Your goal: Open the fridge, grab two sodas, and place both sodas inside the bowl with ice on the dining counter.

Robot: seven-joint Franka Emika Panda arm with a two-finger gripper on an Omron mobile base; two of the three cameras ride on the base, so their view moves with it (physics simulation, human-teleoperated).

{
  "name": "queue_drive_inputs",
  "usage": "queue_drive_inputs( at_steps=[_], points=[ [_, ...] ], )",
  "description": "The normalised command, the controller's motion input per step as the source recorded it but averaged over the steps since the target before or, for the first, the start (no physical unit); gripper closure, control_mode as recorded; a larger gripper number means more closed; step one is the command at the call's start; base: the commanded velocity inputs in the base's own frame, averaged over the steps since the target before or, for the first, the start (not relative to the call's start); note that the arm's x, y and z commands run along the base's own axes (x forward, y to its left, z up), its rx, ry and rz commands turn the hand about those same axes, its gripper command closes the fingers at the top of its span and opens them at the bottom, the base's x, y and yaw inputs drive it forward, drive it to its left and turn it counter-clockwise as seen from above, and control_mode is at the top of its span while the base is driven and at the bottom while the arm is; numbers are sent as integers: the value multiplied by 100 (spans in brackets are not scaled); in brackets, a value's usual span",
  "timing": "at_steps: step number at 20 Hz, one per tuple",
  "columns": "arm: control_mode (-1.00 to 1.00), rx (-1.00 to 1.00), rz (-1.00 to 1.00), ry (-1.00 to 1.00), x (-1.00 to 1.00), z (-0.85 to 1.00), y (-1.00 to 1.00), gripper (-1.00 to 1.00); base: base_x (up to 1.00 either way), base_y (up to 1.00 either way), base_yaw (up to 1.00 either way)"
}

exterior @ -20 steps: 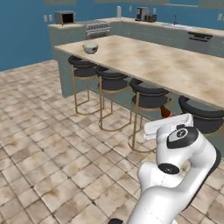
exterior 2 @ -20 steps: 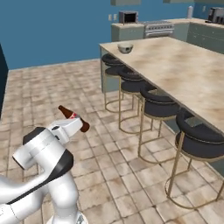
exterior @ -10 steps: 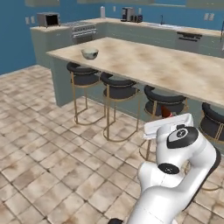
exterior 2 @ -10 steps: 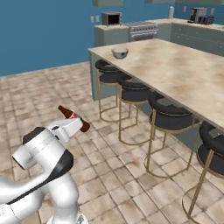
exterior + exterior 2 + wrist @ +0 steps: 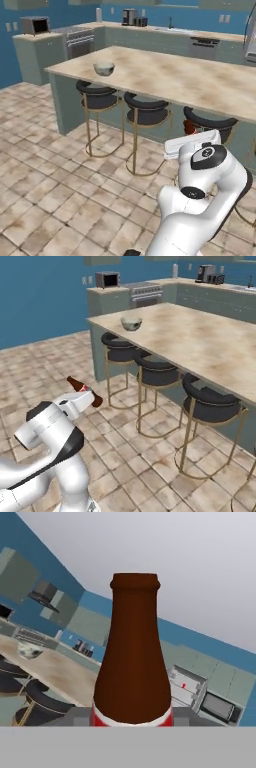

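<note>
soda bottle (image 5: 133, 657), dark brown with a red label, sits gripped in the jaws; bowl (image 5: 104, 68) rests on the worktop (image 5: 180, 80) well apart.

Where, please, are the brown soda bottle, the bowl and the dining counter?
brown soda bottle (image 5: 132, 662), hand view, on its neck.
bowl (image 5: 104, 68), left base view, on its outer wall.
dining counter (image 5: 210, 348), right base view, on bare marble top.
</note>
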Motion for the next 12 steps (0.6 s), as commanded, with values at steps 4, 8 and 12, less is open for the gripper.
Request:
queue_drive_inputs(
  at_steps=[4,8,12],
  points=[
    [100,0,0,0,0,0,0,100,76,98,-27],
    [100,0,0,0,0,0,0,100,76,97,-26],
    [100,0,0,0,0,0,0,100,77,95,-27]
  ],
)
